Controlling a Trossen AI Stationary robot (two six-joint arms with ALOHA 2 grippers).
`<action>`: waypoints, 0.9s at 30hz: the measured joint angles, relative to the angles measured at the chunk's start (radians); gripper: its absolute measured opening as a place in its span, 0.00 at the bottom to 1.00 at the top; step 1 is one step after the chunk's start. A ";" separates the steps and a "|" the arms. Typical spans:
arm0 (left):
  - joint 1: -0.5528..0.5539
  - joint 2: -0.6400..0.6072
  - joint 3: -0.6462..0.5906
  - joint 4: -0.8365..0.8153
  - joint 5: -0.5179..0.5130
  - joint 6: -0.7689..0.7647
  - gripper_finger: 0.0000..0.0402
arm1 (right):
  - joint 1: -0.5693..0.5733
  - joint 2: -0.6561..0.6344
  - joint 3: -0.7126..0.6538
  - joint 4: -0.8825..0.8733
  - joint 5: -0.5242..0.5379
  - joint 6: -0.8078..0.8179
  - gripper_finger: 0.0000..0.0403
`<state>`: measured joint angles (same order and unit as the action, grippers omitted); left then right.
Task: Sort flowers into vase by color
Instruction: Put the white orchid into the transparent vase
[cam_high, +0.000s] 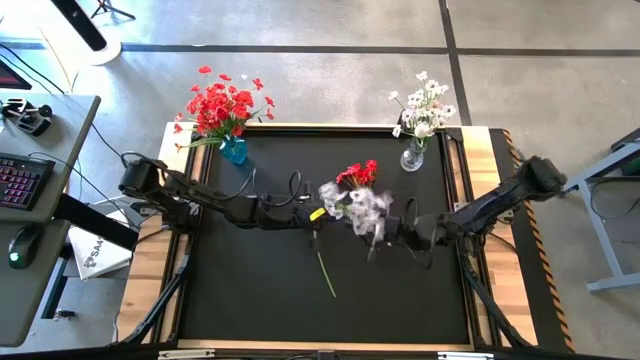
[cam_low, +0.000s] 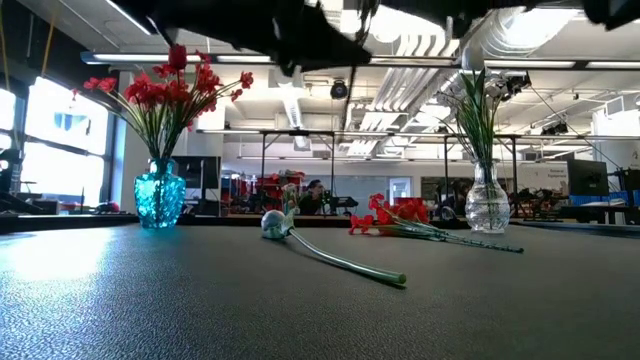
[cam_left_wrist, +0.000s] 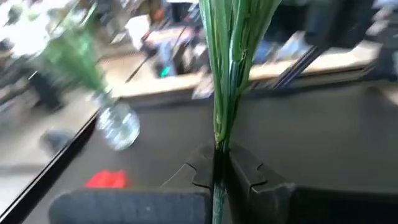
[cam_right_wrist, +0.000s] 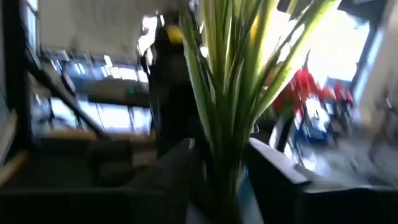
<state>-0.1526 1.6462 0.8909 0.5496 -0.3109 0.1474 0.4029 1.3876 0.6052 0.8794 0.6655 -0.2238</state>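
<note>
Your left claw (cam_high: 318, 222) is clenched on a bunch of white flowers (cam_high: 362, 208) held above mid-worktop (cam_high: 400, 290). Your right claw (cam_high: 385, 238) sits around the same stems; I cannot tell whether it grips. Red flowers (cam_high: 358, 175) and one stem (cam_high: 326, 273) lie nearby.

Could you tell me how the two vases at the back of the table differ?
The blue vase is tinted turquoise and stands at the back left; the clear glass vase is colourless and stands at the back right. The blue vase holds red flowers, the clear glass vase white flowers. Both stand upright with a bulbous base.
</note>
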 joint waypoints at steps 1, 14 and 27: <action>0.000 -0.017 0.000 -0.045 -0.034 -0.011 0.01 | 0.006 -0.029 0.000 -0.087 0.026 0.046 0.43; 0.005 -0.038 0.000 -0.089 -0.092 -0.013 0.00 | -0.102 0.031 0.032 -0.114 -0.060 0.196 0.62; 0.002 -0.038 -0.001 -0.124 -0.083 -0.058 0.01 | -0.141 0.090 0.284 -0.457 -0.071 0.154 0.28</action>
<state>-0.1509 1.6077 0.8902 0.4259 -0.3934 0.0894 0.2615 1.4776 0.8895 0.4225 0.5942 -0.0699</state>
